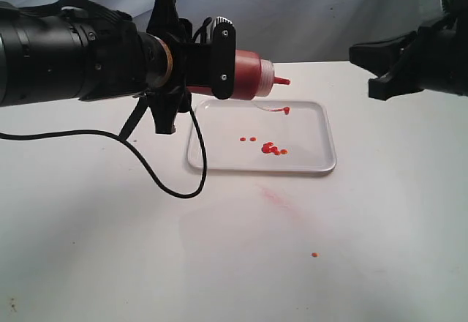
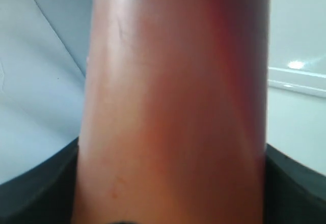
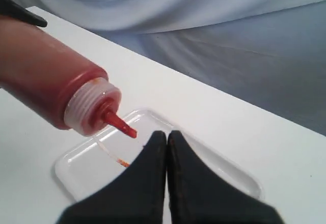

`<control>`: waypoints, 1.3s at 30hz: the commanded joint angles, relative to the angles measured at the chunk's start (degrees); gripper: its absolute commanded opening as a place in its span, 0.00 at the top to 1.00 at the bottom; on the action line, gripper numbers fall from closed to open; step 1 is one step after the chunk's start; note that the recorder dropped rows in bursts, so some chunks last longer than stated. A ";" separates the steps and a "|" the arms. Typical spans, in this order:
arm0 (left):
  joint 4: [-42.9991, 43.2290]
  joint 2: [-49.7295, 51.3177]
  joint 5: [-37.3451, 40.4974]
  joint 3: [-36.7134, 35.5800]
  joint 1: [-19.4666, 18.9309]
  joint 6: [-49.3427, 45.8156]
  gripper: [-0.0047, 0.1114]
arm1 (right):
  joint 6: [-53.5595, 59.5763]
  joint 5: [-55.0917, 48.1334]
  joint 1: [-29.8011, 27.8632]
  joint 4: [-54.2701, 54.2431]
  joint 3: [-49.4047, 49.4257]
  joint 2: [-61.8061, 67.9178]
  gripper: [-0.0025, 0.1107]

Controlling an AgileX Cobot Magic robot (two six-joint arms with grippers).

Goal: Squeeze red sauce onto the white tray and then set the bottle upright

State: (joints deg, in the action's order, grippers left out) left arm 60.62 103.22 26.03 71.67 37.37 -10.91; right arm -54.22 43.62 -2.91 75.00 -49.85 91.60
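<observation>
My left gripper [image 1: 223, 58] is shut on the bottle [image 1: 247, 76], holding it sideways above the far left corner of the white tray [image 1: 316, 166]. The red nozzle [image 1: 281, 81] points right, over the tray. The tethered cap [image 1: 285, 110] dangles below it. Red sauce [image 1: 272, 148] lies as several small drops in the tray's middle. In the left wrist view the bottle [image 2: 173, 107] fills the picture. The right wrist view shows the bottle [image 3: 51, 81], its nozzle [image 3: 121, 124] and the tray [image 3: 81, 170] beyond my right gripper [image 3: 167, 135]. My right gripper [image 1: 369, 69] hangs shut and empty at the right.
A faint red smear [image 1: 278, 199] and a single sauce drop [image 1: 314, 255] mark the white table in front of the tray. A black cable [image 1: 168, 183] loops from the left arm down onto the table beside the tray's left edge. Pale blue cloth forms the backdrop.
</observation>
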 commanded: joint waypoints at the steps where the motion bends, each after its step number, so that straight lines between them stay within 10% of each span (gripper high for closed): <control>1: 0.70 -1.03 -3.44 0.34 -0.47 3.57 0.96 | 6.25 -2.27 4.22 -9.33 6.33 -4.39 0.98; 25: -6.39 -1.03 -7.24 -4.86 -1.49 5.15 0.96 | 6.27 -10.56 11.54 -7.94 10.14 -8.83 0.98; 39: -6.59 -1.24 -19.10 -9.61 -4.67 21.70 0.96 | 3.42 -10.90 11.54 -7.94 10.14 -8.71 0.98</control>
State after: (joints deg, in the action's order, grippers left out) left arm 54.29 103.22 12.53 63.63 34.57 7.23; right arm -50.49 33.08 8.53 66.79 -40.07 83.16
